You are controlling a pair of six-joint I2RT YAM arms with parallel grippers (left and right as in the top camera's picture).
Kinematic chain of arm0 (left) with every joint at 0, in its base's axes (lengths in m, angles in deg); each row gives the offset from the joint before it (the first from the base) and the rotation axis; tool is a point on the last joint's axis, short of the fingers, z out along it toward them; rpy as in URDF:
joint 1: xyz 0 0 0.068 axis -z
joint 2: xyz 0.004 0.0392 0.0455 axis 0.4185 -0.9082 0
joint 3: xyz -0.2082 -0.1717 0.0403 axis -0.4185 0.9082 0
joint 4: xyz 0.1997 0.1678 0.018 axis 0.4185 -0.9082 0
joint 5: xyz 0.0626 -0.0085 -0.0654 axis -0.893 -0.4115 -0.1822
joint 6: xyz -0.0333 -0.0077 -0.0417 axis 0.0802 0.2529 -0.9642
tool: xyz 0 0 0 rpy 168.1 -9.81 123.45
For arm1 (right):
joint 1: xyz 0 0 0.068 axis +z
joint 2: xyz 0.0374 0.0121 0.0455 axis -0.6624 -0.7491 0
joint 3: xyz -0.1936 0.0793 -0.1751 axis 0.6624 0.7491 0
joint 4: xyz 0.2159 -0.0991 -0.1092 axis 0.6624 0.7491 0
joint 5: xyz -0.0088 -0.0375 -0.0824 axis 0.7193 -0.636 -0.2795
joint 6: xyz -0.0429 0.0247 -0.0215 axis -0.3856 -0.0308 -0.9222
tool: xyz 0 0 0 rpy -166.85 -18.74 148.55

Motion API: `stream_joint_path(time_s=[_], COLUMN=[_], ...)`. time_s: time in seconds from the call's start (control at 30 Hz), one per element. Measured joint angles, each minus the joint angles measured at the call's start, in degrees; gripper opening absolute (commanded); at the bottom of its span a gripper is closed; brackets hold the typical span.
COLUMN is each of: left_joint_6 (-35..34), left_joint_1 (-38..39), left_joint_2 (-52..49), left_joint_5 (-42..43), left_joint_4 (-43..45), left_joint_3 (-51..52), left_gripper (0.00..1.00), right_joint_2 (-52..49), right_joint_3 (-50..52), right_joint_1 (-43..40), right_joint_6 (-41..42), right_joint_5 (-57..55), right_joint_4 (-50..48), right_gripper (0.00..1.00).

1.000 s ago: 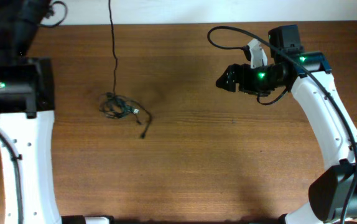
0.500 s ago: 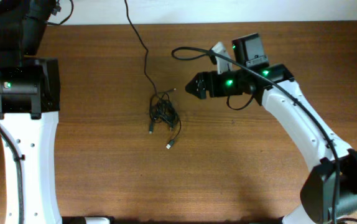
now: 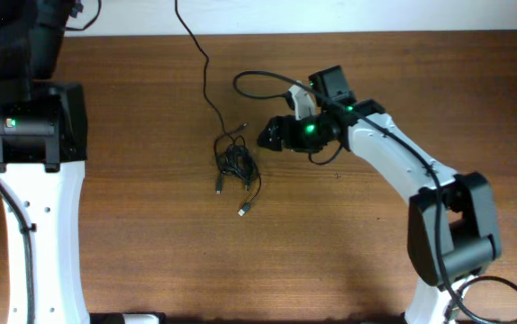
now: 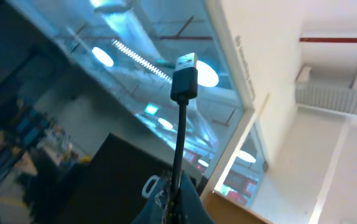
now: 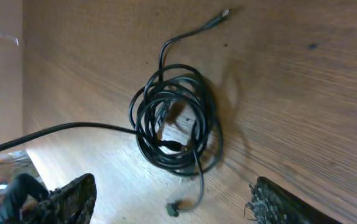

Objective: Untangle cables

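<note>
Black cables (image 3: 238,166): coiled in a knot on wooden table (image 3: 349,243), left of centre; one strand leading off over the far edge.
Left wrist view only: plug end (image 4: 185,70) pointing up, cord near vertical in frame, pinched in closed left gripper (image 4: 175,206).
Right wrist view only: overlapping loops; fingers (image 5: 73,196) spread wide, empty.
Right gripper (image 3: 269,137): just beside knot, nearer than half a second ago.
Knot: farther right than a second ago.

From my end I see a brown wooden table (image 3: 376,252) with a tangled wad of thin black cables (image 3: 238,164) lying left of centre, plug ends (image 3: 242,211) poking out, one strand (image 3: 206,81) trailing toward the far edge.
</note>
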Motion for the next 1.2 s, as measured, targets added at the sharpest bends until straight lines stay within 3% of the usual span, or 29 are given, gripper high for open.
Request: stream_joint_path(time_s=[0.37,0.67,0.87,0.93,1.03,1.2], left_joint_6=[0.0,0.0,0.0,0.0,0.7,4.3], left_joint_1=[0.0,0.0,0.0,0.0,0.0,-3.7], left_joint_2=[4.8,5.1,5.1,5.1,5.2,5.4], left_joint_5=[-1.1,-1.1,-1.3,-1.4,-1.5,-1.5], left_joint_4=[1.7,1.7,1.6,0.8,-5.2,-22.7], left_joint_3=[0.0,0.0,0.0,0.0,-0.3,-0.7], left_gripper=[0.0,0.0,0.0,0.0,0.0,0.0], right_joint_2=[-5.8,-8.7,-10.2,-10.2,-10.2,-10.0], right_joint_3=[0.0,0.0,0.0,0.0,0.0,-0.9], right_joint_1=[5.2,10.5,11.3,11.3,11.3,10.7], right_joint_6=[15.8,21.0,22.6,22.6,22.9,23.2], right_joint_5=[-4.3,-12.2,-16.0,-17.4,-19.7,-20.3], right_joint_4=[-6.8,-7.4,-7.8,-7.4,-5.1,-0.6], right_gripper=[0.69,0.57,0.39,0.24,0.04,0.04])
